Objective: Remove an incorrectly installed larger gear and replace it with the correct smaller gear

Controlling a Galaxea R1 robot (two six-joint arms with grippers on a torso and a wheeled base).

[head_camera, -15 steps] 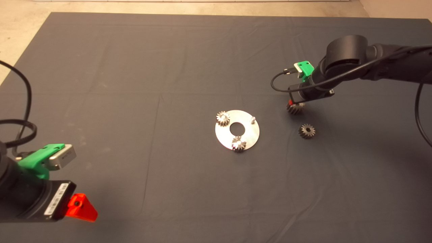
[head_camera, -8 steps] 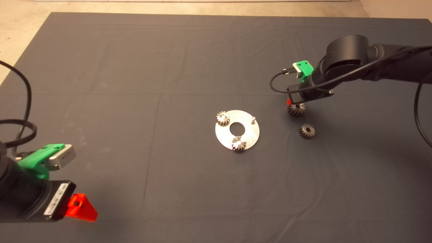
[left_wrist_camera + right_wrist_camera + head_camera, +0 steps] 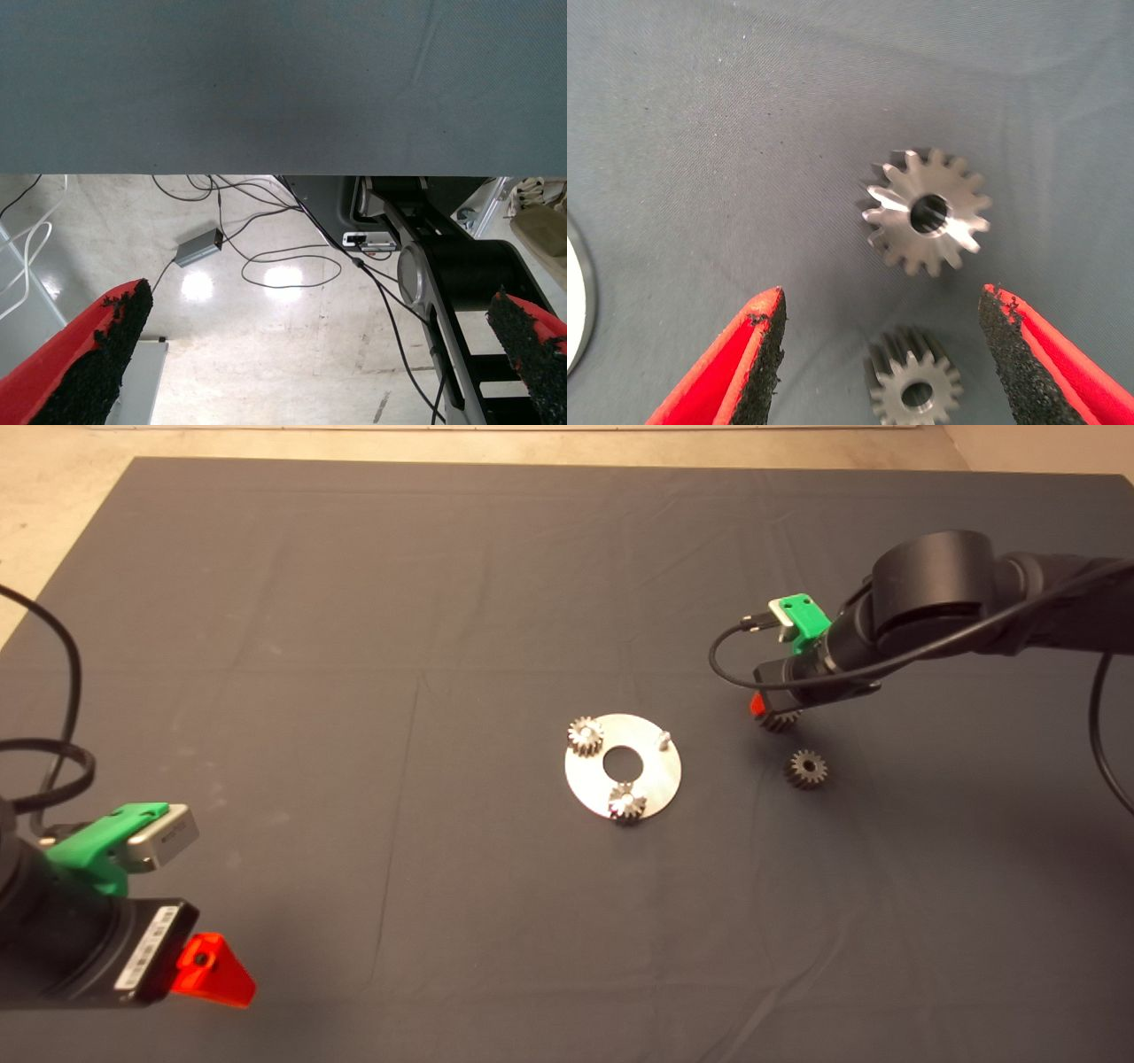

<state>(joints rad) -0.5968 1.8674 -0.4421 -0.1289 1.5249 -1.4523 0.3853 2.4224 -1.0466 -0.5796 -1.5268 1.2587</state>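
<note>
The larger gear [image 3: 926, 212] lies flat on the mat [image 3: 354, 602] just beyond the right gripper [image 3: 881, 345], whose fingers stand apart, gripping nothing. The smaller gear [image 3: 914, 390] rests between those fingers. The disc [image 3: 656, 784] sits nearby. The left gripper [image 3: 301, 354] waits, fingers spread. No writing is legible.

1 gear [image 3: 928, 213] between spread fingers [image 3: 764, 350]

Even overhead light; soft shadows on mat [image 3: 354, 602]; floor [image 3: 283, 276] glare.
</note>
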